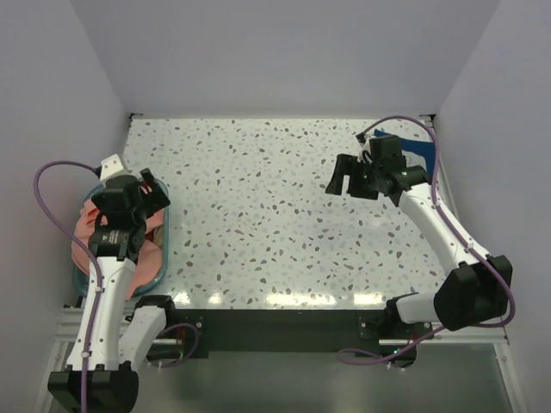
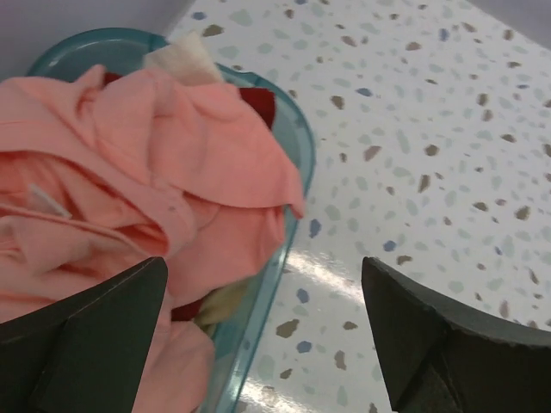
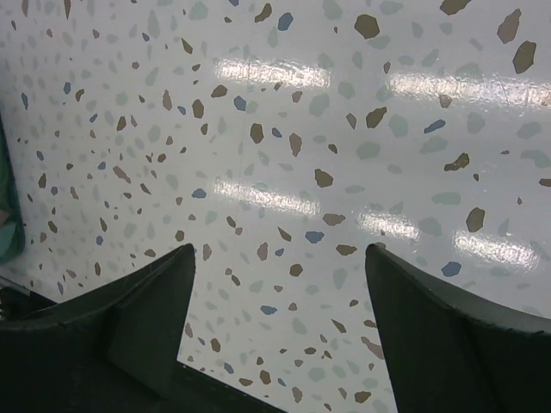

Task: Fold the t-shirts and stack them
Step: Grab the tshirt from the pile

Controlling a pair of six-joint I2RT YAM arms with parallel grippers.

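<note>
At the near left edge of the surface, a teal basket holds a crumpled salmon-pink t-shirt, with a dark red t-shirt and a cream t-shirt peeking out behind it. The left hand hovers over the basket's rim, released and empty. Farther out, the right hand hangs above the speckled surface, fingers apart. Beyond it, a navy blue t-shirt lies in the far right corner.

Salmon-pink shirt crumpled in basket, over dark red shirt, cream shirt; blue shirt at table far-right corner.
</note>
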